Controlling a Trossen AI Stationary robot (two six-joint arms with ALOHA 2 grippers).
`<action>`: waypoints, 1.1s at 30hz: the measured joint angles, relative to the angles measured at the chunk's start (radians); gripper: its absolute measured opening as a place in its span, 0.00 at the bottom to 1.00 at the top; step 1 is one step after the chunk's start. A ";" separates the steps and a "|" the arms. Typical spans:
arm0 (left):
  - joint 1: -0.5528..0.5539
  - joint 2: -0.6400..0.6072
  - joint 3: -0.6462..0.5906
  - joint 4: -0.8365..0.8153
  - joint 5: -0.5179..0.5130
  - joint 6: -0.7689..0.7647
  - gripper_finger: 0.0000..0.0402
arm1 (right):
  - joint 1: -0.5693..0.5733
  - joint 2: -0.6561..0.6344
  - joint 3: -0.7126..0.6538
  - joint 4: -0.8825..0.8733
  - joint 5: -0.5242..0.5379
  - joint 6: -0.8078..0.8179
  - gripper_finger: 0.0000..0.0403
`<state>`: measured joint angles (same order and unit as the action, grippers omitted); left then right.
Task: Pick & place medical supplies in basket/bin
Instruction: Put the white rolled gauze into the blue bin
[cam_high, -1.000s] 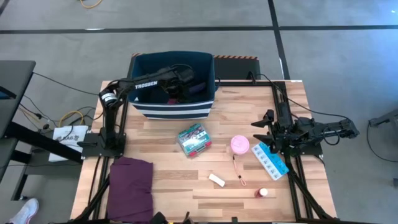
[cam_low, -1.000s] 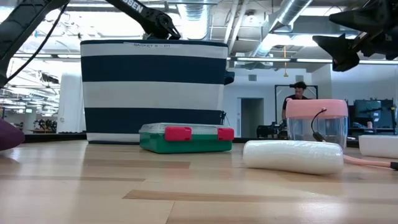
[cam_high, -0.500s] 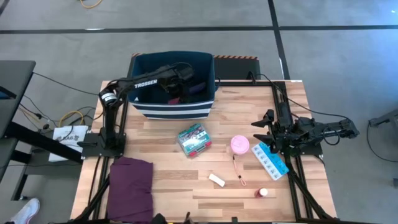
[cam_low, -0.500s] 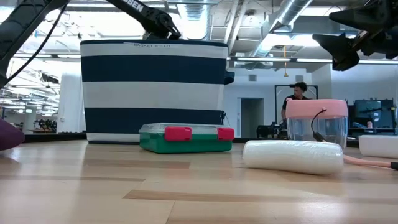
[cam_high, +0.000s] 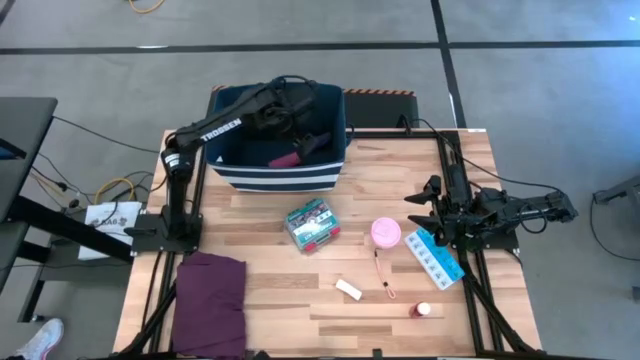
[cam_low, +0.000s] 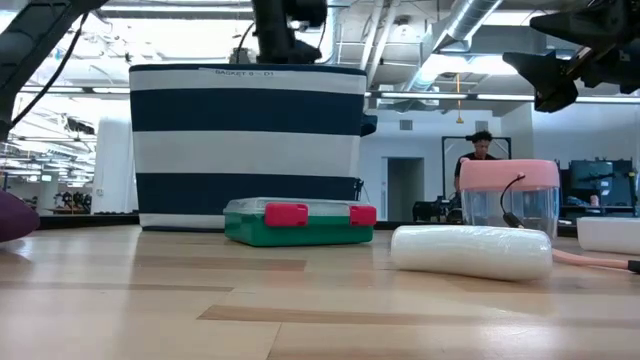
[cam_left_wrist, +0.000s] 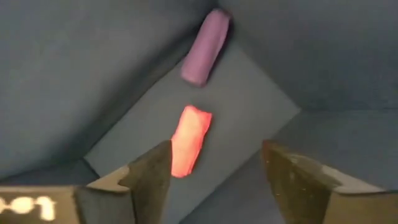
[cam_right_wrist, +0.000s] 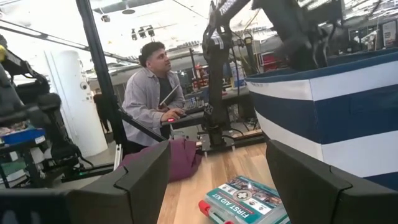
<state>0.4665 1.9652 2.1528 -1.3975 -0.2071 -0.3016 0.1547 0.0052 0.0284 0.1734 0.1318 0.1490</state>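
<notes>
The left gripper (cam_left_wrist: 214, 171) held its fingers (cam_left_wrist: 149, 177) apart and empty above the inside of the navy striped bin (cam_high: 232, 172). Below them, on the bin's floor, lay a magenta roll (cam_left_wrist: 189, 140) and a purple roll (cam_left_wrist: 206, 46), a gap between the two. The right gripper (cam_high: 425, 208) waited with fingers spread near the table's (cam_high: 280, 290) right edge, just beside the blue-white pill strip (cam_high: 434, 258) and pink tub (cam_high: 386, 233).

Pretty even, bright overhead light is seen on the table (cam_high: 300, 290), barely any shadows. Ceiling lamps are blown out in the low view, and the bin (cam_left_wrist: 74, 81) interior is dim.
</notes>
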 joint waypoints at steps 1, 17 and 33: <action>-0.006 0.000 0.022 -0.009 -0.001 0.000 0.56 | 0.000 0.000 0.000 0.000 0.000 0.000 0.65; -0.250 -0.020 0.199 -0.068 -0.026 -0.036 0.18 | 0.000 0.000 0.000 -0.001 0.000 0.000 0.65; -0.699 -0.032 0.199 0.019 -0.248 -0.056 0.13 | 0.000 0.002 0.000 -0.011 0.000 0.000 0.65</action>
<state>-0.2325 1.9333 2.3518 -1.3781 -0.4555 -0.3572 0.1547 0.0071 0.0284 0.1624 0.1317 0.1493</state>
